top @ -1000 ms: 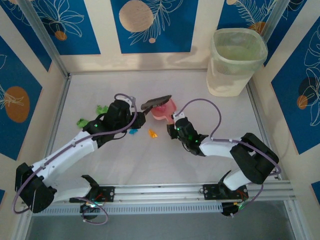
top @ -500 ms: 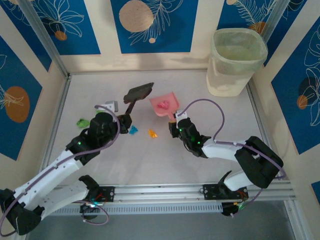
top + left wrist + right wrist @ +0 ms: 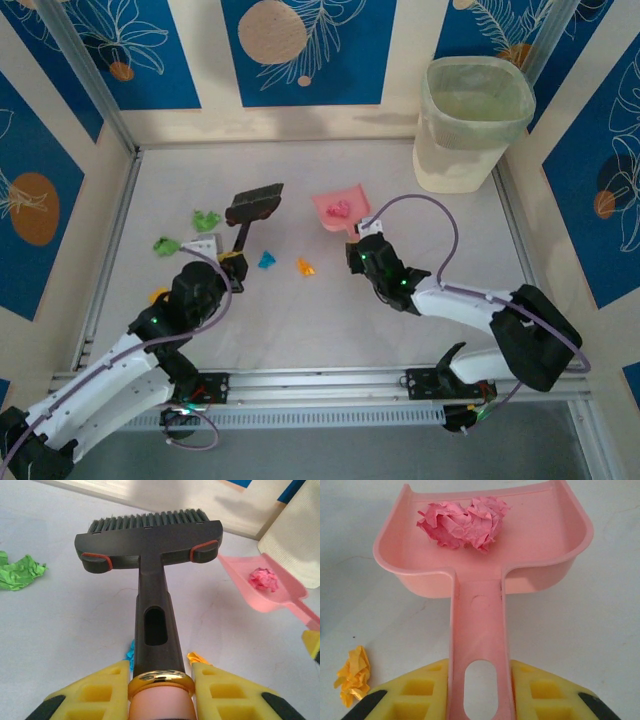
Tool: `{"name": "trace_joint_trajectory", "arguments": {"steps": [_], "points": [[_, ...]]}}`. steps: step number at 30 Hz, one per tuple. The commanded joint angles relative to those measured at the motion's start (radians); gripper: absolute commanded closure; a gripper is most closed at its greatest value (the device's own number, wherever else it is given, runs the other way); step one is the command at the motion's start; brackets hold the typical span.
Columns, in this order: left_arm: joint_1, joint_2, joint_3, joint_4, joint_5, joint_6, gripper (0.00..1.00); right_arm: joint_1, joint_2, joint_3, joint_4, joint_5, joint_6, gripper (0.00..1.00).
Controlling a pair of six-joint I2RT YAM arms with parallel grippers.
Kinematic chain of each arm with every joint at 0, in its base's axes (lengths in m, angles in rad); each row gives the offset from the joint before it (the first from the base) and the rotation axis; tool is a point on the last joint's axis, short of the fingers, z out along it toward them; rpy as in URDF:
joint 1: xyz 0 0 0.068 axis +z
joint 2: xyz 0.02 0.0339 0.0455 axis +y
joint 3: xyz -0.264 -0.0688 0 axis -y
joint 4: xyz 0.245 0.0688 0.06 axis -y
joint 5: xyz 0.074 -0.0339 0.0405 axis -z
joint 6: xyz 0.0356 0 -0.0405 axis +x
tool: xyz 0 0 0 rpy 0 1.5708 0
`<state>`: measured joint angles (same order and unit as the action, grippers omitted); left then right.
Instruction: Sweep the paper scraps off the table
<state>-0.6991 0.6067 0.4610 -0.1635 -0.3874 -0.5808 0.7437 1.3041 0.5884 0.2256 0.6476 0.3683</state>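
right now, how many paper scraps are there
6: two green scraps left, yellow scrap nearer, blue scrap and orange scrap centre, pink scrap in dustpan; others possibly hidden

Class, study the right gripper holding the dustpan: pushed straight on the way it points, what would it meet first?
Nothing close: beyond the dustpan that the right gripper holds, bare table runs to the far wall, probably the first thing met. The bin stands off to the right.

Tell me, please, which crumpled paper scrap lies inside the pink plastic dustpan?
The crumpled pink scrap sits in the dustpan; the green scraps, cyan scrap and orange scraps lie on the whitish table.
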Motion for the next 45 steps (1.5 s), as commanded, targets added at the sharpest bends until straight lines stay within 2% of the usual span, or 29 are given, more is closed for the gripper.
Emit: {"name": "trace_joint_trajectory", "arguments": {"steps": [1, 6, 12, 18, 23, 32, 37, 42, 45], "points": [[-0.007, -0.034, -0.012, 0.075, -0.050, 0.015, 1.00, -0.009, -0.083, 0.112, -0.140, 0.066, 0.038, 1.00], [-0.008, -0.042, -0.009, 0.053, -0.054, 0.009, 1.00, -0.043, -0.121, 0.291, -0.355, 0.064, 0.048, 1.00], [-0.007, -0.045, -0.004, 0.034, -0.051, 0.001, 1.00, -0.185, -0.086, 0.599, -0.625, -0.019, 0.037, 1.00], [-0.007, -0.045, -0.002, 0.033, -0.042, 0.000, 1.00, -0.371, 0.023, 0.915, -0.786, -0.204, 0.068, 1.00], [-0.007, -0.048, 0.001, 0.028, -0.040, -0.003, 1.00, -0.507, 0.161, 1.160, -0.921, -0.398, 0.178, 1.00], [-0.008, -0.052, 0.000, 0.025, -0.052, 0.001, 1.00, -0.754, 0.295, 1.378, -0.915, -0.810, 0.416, 1.00], [-0.007, -0.052, 0.000, 0.026, -0.051, 0.000, 1.00, -0.853, 0.402, 1.552, -0.997, -0.912, 0.516, 1.00], [-0.007, -0.044, 0.002, 0.028, -0.050, 0.000, 1.00, -0.953, 0.404, 1.454, -0.831, -1.096, 0.789, 1.00], [-0.008, -0.045, 0.002, 0.026, -0.052, 0.001, 1.00, -0.978, 0.404, 1.417, -0.744, -1.148, 0.884, 1.00]]}}
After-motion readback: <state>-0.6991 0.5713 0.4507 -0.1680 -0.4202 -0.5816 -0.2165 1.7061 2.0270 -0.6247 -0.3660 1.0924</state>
